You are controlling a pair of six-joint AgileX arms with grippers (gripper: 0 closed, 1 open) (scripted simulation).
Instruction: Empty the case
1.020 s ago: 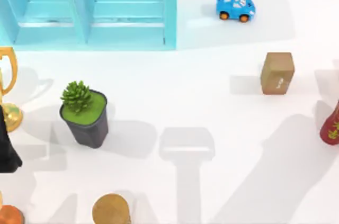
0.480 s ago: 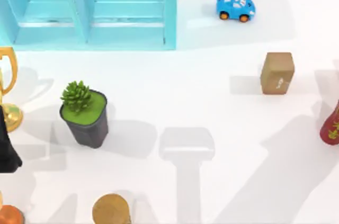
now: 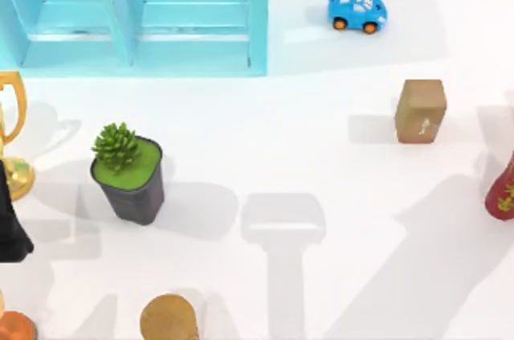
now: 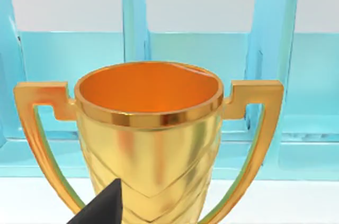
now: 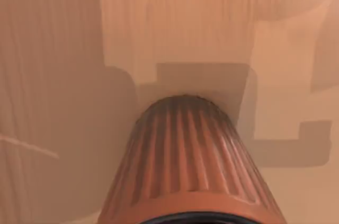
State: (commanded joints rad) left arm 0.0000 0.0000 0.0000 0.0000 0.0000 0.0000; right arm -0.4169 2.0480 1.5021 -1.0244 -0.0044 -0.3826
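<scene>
Turquoise case (image 3: 132,14) at the far left of the white counter (image 3: 321,163), upright dividers (image 3: 116,10) splitting it into two compartments with shelves, both compartments bare in the top view. Gold trophy (image 3: 12,139) at the counter's left edge, in front of the case and apart from it; in the left wrist view, same trophy (image 4: 151,139) close up with the case (image 4: 201,54) behind. Left claw (image 3: 12,215) as a dark shape at the left edge just beside the trophy's base; one dark fingertip (image 4: 103,208) against the trophy's cup; open or closed state not discernible. Potted succulent (image 3: 128,171) right of the trophy. Round brown object (image 3: 169,318) at the near edge. Blue toy car (image 3: 356,11) at the far side, right of the case. Tan block (image 3: 420,110) standing right of centre. Red bottle (image 3: 503,189) at the right edge. Ribbed orange-brown object (image 5: 185,160) in the right wrist view.
</scene>
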